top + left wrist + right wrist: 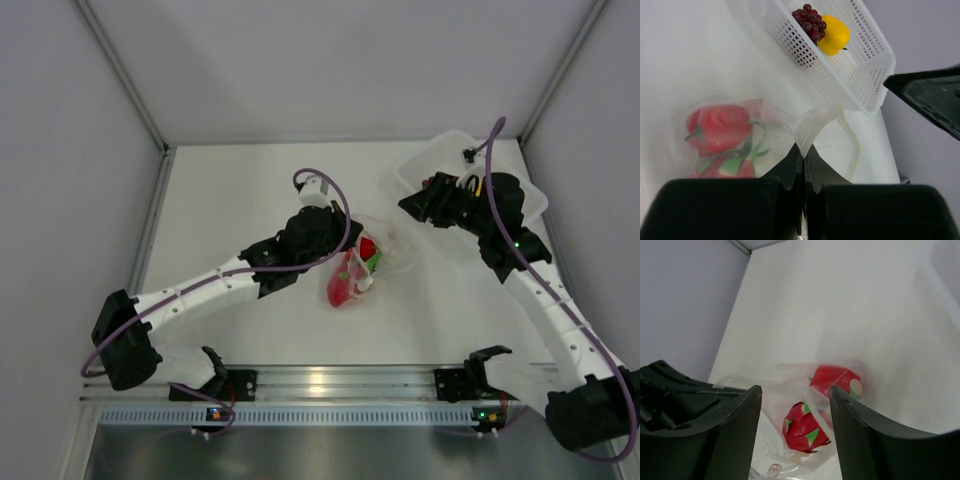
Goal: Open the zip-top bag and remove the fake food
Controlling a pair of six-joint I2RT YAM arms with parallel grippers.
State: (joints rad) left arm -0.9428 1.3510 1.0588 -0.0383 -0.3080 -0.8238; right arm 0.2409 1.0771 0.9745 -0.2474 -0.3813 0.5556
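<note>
Clear zip-top bag pinched by left claw
Grapes, yellow pepper in basket; red pepper, pink fruit remain; right claw open, empty

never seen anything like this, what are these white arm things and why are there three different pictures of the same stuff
These are two robot arms bolted to the near edge of a table. One picture comes from a camera overhead; the other two come from small cameras on each arm's wrist, so each shows its own dark fingers at the bottom.

The left hand is shut, pinching an edge of a clear zip-top bag. Inside the bag are a red pepper and a pink-red fruit with green leaves.

The right hand is moving half open from the white basket toward the bag and holds nothing. In the basket lie a purple grape bunch and a yellow pepper, so part of the fake food is already out of the bag.
</note>
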